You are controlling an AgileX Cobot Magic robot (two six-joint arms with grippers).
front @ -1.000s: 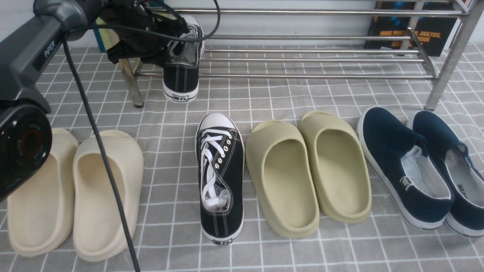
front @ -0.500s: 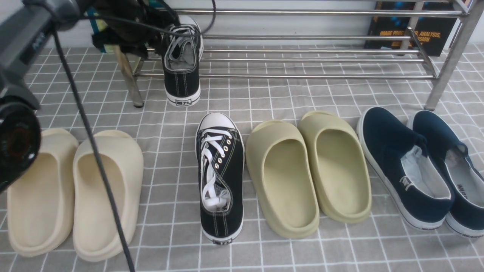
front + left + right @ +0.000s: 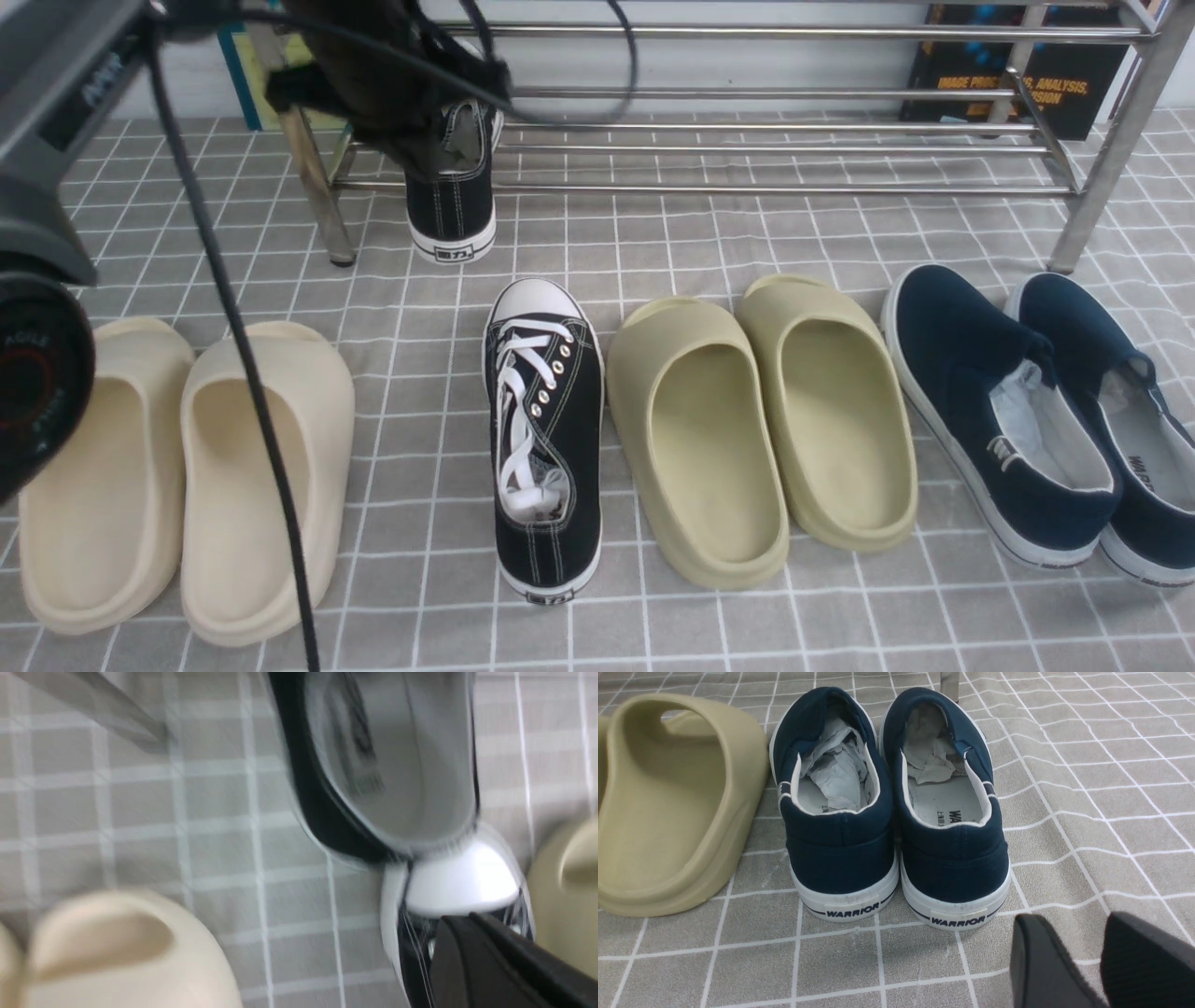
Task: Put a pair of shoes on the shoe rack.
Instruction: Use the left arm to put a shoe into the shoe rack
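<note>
Left end effector [image 3: 411, 93] shifted right above sneaker [image 3: 453, 210]; grey checked cloth [image 3: 709, 233].

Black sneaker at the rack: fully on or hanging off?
Partly on: the black sneaker sticks heel-first past the front bar of the shoe rack; its toe is hidden.

This looks like a robotics lab staged as a home entryway: a grey checked cloth [image 3: 709, 243] serves as the floor, with a metal shoe rack [image 3: 784, 92], foam slides [image 3: 243, 476] and slip-on shoes [image 3: 999, 420] laid out on it. A robot arm [image 3: 65, 75] trailing a loose cable [image 3: 245, 355] reaches over them. An image-processing textbook [image 3: 952, 56] leans against the wall.
</note>
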